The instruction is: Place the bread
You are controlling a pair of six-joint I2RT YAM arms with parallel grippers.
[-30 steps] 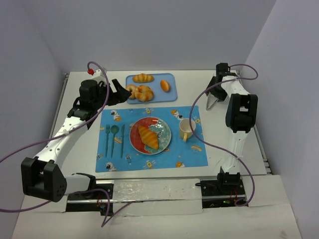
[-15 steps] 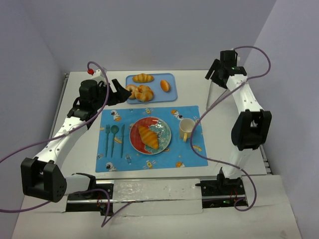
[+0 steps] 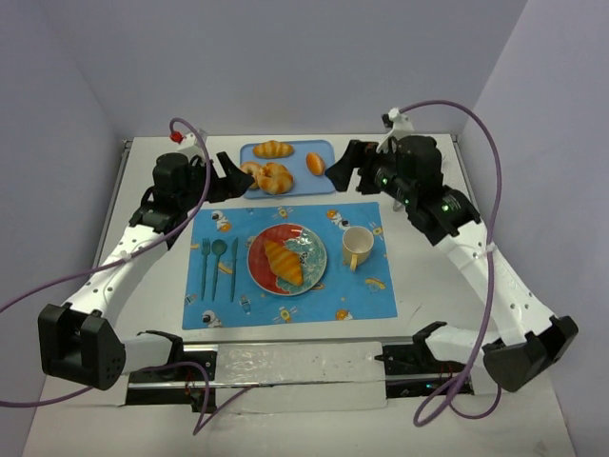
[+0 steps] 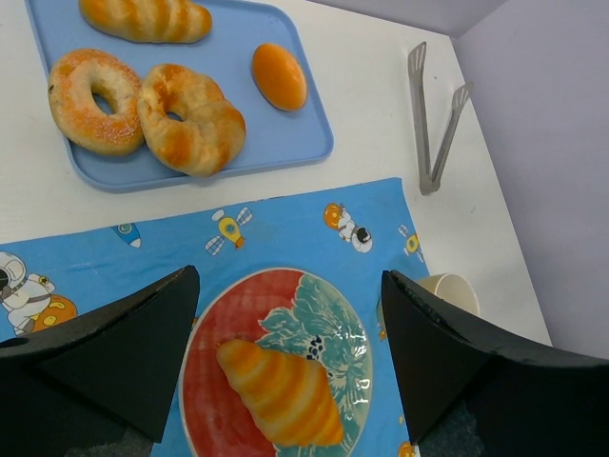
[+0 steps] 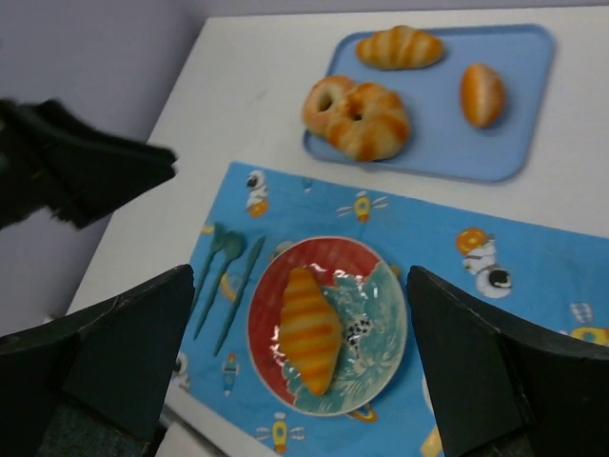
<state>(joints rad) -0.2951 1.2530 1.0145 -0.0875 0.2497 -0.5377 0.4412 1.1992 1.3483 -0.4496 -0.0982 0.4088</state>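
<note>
already find the bread flat on the plate, long axis slanted from far-left to near-right. see left gripper and right gripper both spread wide, holding nothing, hovering beyond its far end, about equally near.

In the left wrist view the cup at four o'clock is half hidden behind the left gripper, and the plate is cut off at six o'clock.

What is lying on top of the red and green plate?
One long croissant lies on the plate, nothing else. The plate's pattern beneath it is covered.
</note>
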